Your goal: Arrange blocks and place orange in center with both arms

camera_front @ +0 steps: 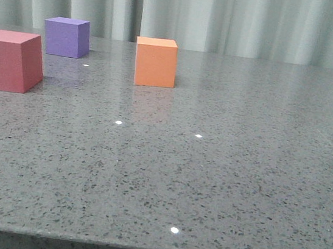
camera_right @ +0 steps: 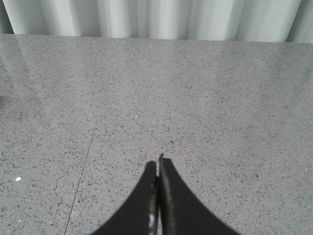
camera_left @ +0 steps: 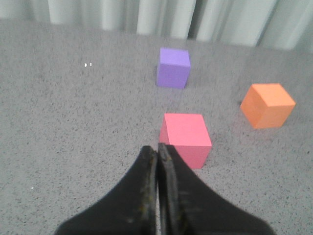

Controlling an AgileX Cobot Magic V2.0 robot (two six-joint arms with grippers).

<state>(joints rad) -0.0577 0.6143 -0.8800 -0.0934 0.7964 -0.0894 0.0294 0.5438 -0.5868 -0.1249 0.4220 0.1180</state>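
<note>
Front: red cube (camera_front: 8, 60) far left, purple cube (camera_front: 66, 36) behind it, orange cube (camera_front: 155, 62) right of both, none aligned and no arms showing, so a row with orange in the middle is all still to do. Left wrist: left gripper (camera_left: 157, 152) has fingers pressed together high above the table, well short of red; advancing without opening would likely shove it toward purple. Right wrist: right gripper (camera_right: 158, 164) fingers together over bare table (camera_right: 220, 98), no cube in sight, so a blind reach for orange could miss or bump it.

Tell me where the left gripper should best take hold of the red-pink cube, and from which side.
Probably from above, closing on two opposite side faces of the red-pink cube. Its top is flat and uncovered, and it stands apart from the purple cube and orange cube. The left gripper, now shut, must open first.
</note>
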